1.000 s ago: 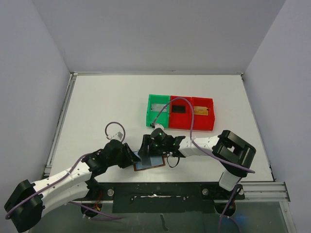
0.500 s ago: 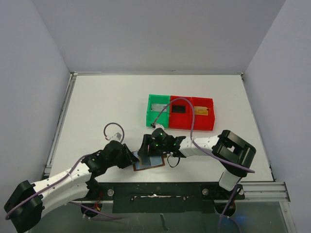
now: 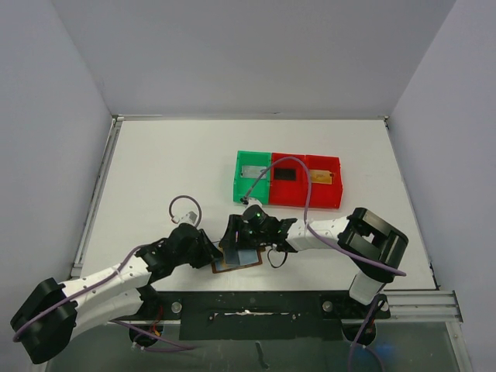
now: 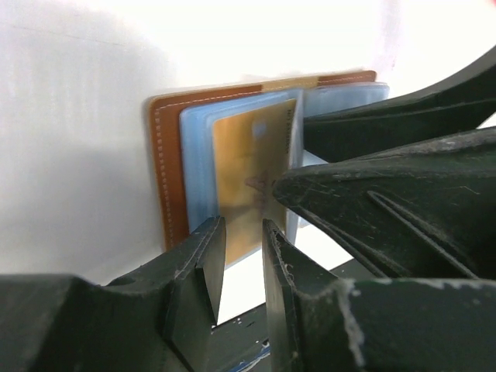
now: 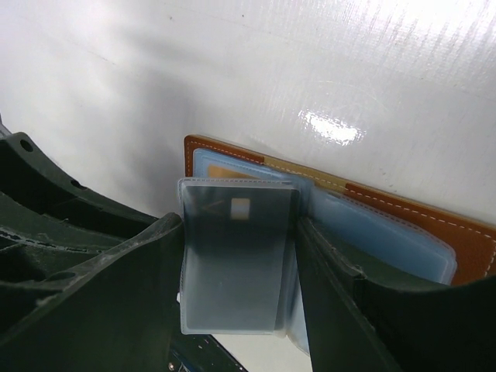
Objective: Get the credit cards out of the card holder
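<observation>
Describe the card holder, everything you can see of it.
The card holder is a small brown leather bifold with pale stitching, lying open on the white table near its front edge. Clear blue-grey plastic sleeves fan from its inside. One holds a golden-orange card. Another, with what looks like a greyish card, stands raised between the fingers of the right gripper. The left gripper flanks the golden card's sleeve edge; whether it pinches is unclear.
</observation>
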Motion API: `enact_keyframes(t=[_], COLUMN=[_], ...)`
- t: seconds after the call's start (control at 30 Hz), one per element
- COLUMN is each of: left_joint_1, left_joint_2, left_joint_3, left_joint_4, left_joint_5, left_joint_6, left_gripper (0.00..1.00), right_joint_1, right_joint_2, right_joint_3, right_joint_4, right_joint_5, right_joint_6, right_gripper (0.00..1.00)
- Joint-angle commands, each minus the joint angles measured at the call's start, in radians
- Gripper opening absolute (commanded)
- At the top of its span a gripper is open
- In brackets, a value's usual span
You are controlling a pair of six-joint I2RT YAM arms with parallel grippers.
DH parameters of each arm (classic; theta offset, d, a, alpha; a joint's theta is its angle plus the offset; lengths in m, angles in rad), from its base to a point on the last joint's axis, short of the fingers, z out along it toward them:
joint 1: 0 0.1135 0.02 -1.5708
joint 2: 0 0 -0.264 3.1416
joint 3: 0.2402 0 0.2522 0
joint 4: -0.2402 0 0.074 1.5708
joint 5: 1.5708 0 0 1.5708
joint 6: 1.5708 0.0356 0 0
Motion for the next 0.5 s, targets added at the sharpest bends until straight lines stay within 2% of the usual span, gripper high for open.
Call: enact_keyframes(t=[0.0, 0.1, 0.3, 0.47], left_joint_1=[-0.002, -0.002, -0.002, -0.004], left_joint_2=[0.000, 0.007, 0.112, 0.170], left_joint_3=[-0.010, -0.023, 0.017, 0.048], left_joint_4=[0.183, 0.273, 0.326, 0.393], left_joint_5=[0.065, 0.106, 0.146, 0.143], left_joint_6=[0.016, 0.007, 0.019, 0.017], left_gripper=[0.25, 0.26, 0.26, 0.26], right_joint_1=[-0.001, -0.004, -0.004, -0.005], right_joint_2=[0.007, -0.009, -0.049, -0.126], right_joint_3=[-0.047, -0.055, -0.059, -0.057], right_joint_4=[-0.004, 0.016, 0.038, 0.013], right_joint_5=[-0.021, -0.027, -0.035, -0.011], right_joint_6=[0.013, 0.020, 0.019, 0.019], right_gripper=[0.52, 0.52, 0.54, 0.67])
